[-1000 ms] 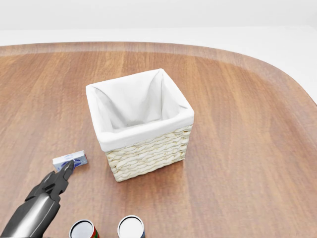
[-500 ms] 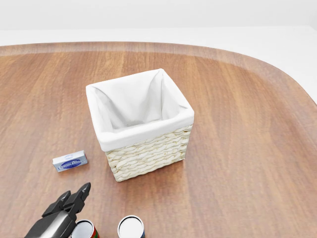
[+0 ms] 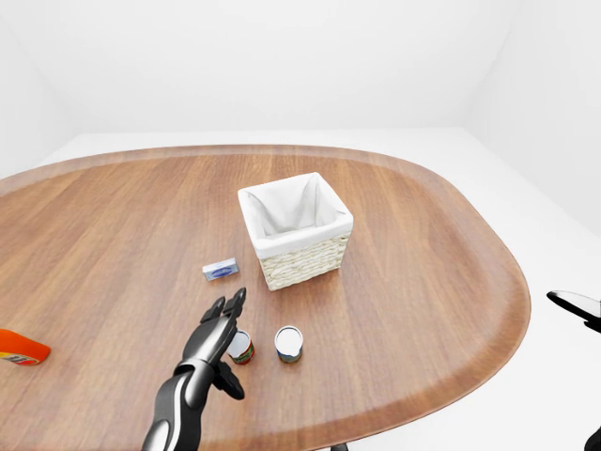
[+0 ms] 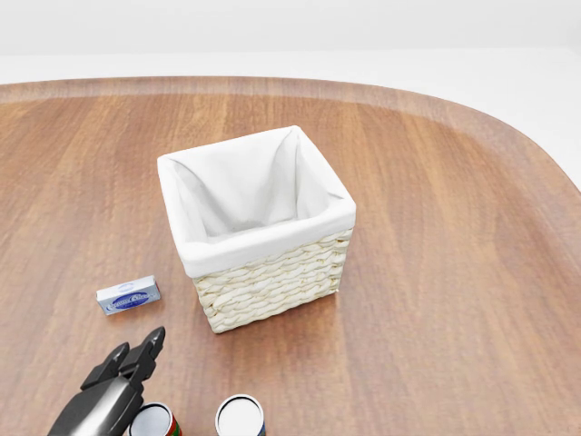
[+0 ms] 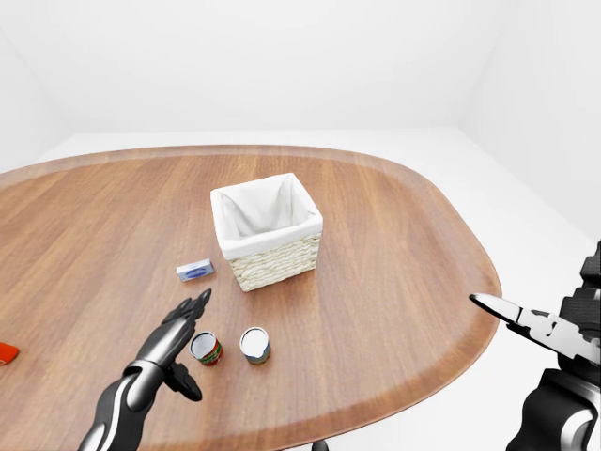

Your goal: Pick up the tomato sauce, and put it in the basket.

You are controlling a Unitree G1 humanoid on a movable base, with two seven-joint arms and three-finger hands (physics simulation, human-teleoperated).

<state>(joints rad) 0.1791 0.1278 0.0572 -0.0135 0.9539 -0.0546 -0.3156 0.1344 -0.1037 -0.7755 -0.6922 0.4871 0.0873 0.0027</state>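
Left hand (image 5: 178,331) with fingers spread wide just beside the red-labelled tomato sauce can (image 5: 206,349), second can (image 5: 254,344) near, lined wicker basket (image 5: 267,231) above on wooden surface (image 5: 394,244), right hand (image 5: 526,321) open off the edge.

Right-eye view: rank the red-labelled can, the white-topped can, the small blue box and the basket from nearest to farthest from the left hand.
From the left hand:
1. Red-labelled can, just right of the fingers.
2. White-topped can, further right; the small blue box, above the hand, is too close to call against it.
3. Basket, up and right, clearly farthest.
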